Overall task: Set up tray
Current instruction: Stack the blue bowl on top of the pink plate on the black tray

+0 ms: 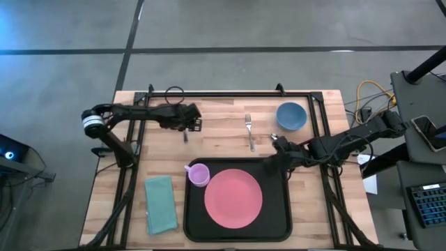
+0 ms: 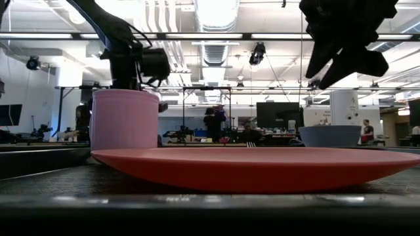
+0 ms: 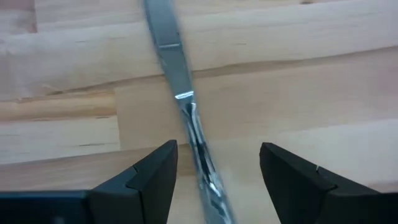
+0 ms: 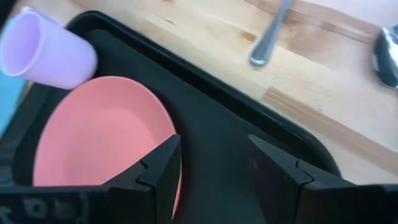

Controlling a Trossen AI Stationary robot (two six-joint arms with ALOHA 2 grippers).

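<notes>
Nearest the front edge of the worktop (image 1: 230, 136) we saw the tray (image 1: 275, 223), a large black rectangle with rounded corners and a low raised rim, lying right of centre. A round pink plate (image 1: 233, 198) sat in the middle of it, and a lilac cup (image 1: 198, 174) stood at its far left corner, just beside the plate. Left of the tray, off it, lay a folded teal napkin (image 1: 160, 203).

Over the tray's far right corner we found the right gripper (image 1: 277, 155); its jaws stood partly apart and held nothing, with the tray floor and the plate's edge showing between them in the right wrist view.

Farther back on the bare wood a fork (image 1: 249, 131) lay lengthwise, and a blue bowl (image 1: 290, 116) stood near the far right; we could not see anything inside it.

At the far left the left gripper (image 1: 189, 126) hung low over a table knife (image 3: 180, 87). Its jaws were about half open, one on each side of the knife, and we could not tell whether they touched it.
</notes>
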